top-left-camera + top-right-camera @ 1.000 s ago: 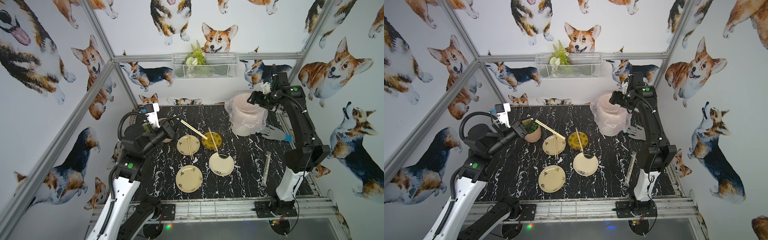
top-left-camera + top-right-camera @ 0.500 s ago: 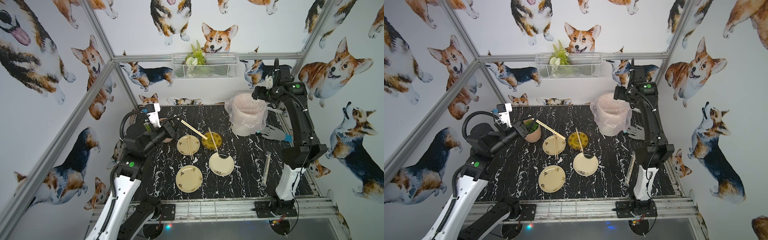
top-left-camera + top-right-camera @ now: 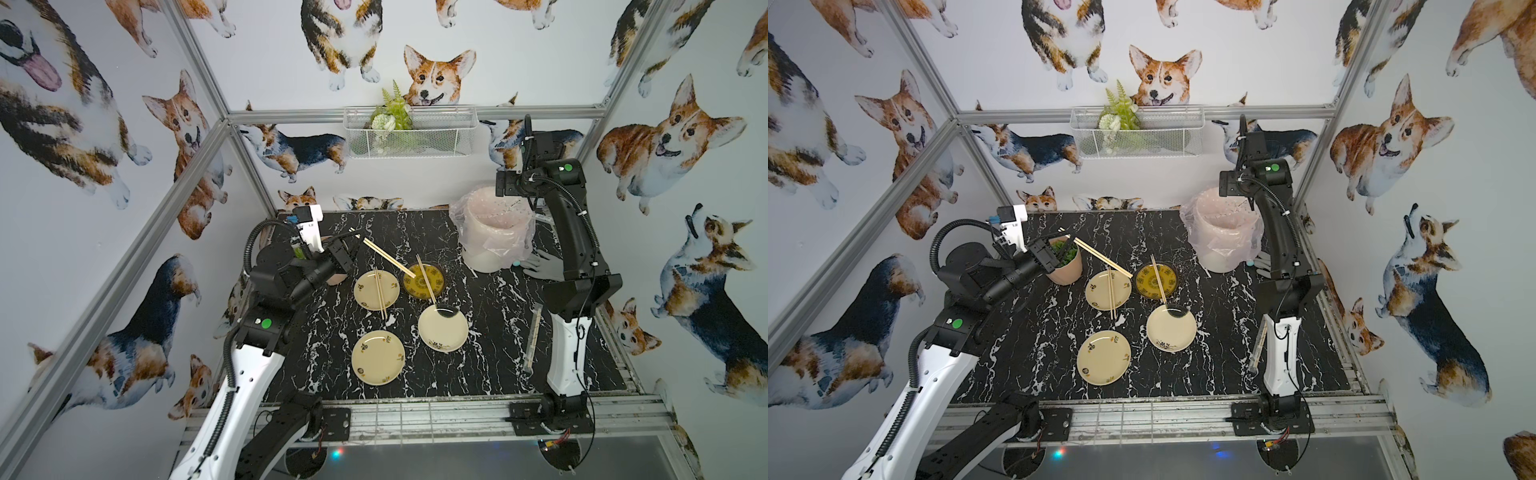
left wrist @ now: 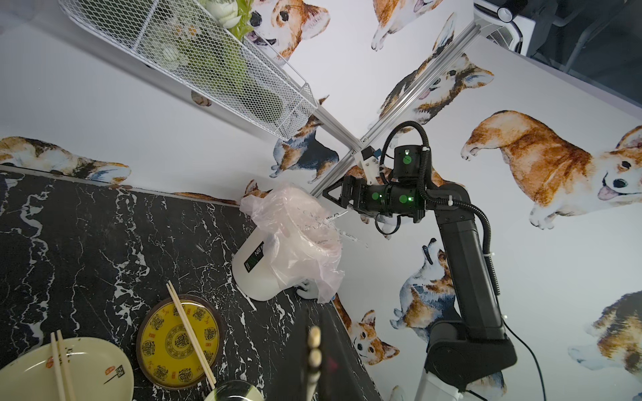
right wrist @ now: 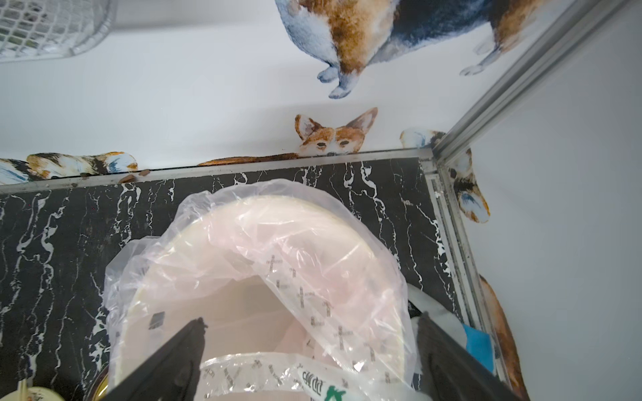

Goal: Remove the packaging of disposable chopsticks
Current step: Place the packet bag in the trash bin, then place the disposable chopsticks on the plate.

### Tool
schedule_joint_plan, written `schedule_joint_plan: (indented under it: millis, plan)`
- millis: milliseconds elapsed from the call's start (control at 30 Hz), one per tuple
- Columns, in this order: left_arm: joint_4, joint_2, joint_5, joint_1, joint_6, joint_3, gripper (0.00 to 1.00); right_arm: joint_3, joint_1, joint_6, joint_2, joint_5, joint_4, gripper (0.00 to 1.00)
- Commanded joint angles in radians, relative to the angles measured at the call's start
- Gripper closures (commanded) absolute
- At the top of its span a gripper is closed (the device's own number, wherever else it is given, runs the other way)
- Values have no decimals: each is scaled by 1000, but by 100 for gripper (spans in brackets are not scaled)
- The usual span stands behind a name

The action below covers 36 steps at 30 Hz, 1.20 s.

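The clear sleeve with its green print lies loose across the mouth of the bin, on the crinkled liner bag. The right end effector hovers directly above it with its jaws spread wide and nothing pinched between them. The bin stands at the far right of the counter.

The bare chopsticks that belong to this step are over at the far left. The left end effector is clamped on one end of the pair and holds it above the counter, slanting down to the right, with its free tip over the edge of the dark yellow dish.

That dish already carries a pair, as does the cream plate to its left. The nearest plate is bare. One wrapped pair lies on the right side of the counter, just beside the right arm's base. A potted plant sits behind the left end effector.

The step in hand looks like the close of one unwrapping: the sleeve is binned and the sticks are free. Next, the left arm probably needs to lower its pair flat onto an empty plate and let go. The right arm must then swing back to the near right, come down along the thin wrapped pair and pinch it cleanly off the flat counter.
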<state>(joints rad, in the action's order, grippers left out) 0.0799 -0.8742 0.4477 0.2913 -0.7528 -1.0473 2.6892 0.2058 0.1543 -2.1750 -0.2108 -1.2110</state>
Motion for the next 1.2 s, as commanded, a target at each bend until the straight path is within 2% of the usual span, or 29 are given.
schedule_joint_plan:
  millis: [0, 133, 367, 533, 733, 833, 900, 1000, 1067, 1100, 1167]
  plan:
    - [-27, -2, 2, -1, 2, -10, 100, 22, 29, -37, -4, -34, 34, 3]
    - [-23, -5, 1, -2, 2, -8, 100, -91, 58, -33, 85, -36, 126, 2]
    - [-22, 3, -3, -2, 1, 9, 100, -380, 29, 9, 290, -85, 248, 0]
    - [-31, 1, -3, -2, -6, 22, 100, -402, -44, 9, 283, -97, 160, 0]
    - [-48, -9, 3, -1, -21, 27, 100, -399, -41, 1, 287, -105, 139, 0]
    - [-47, -17, 3, -2, -20, 26, 100, -390, 1, -8, 323, -72, 157, 0]
    - [-44, -27, 10, -1, -22, 24, 100, -372, 64, -29, 356, -81, 167, 3]
    - [-49, -40, 38, -2, -15, 24, 100, -397, 163, -27, 439, -31, 202, 18]
    - [-64, -48, 84, 0, 6, 24, 100, -474, 250, -37, 511, 3, 254, 28]
    - [-70, -50, 111, 0, 17, 24, 100, -534, 300, -43, 551, 57, 288, 32]
    - [-82, -53, 164, 0, 39, 24, 100, -679, 370, -48, 636, 271, 377, 40]
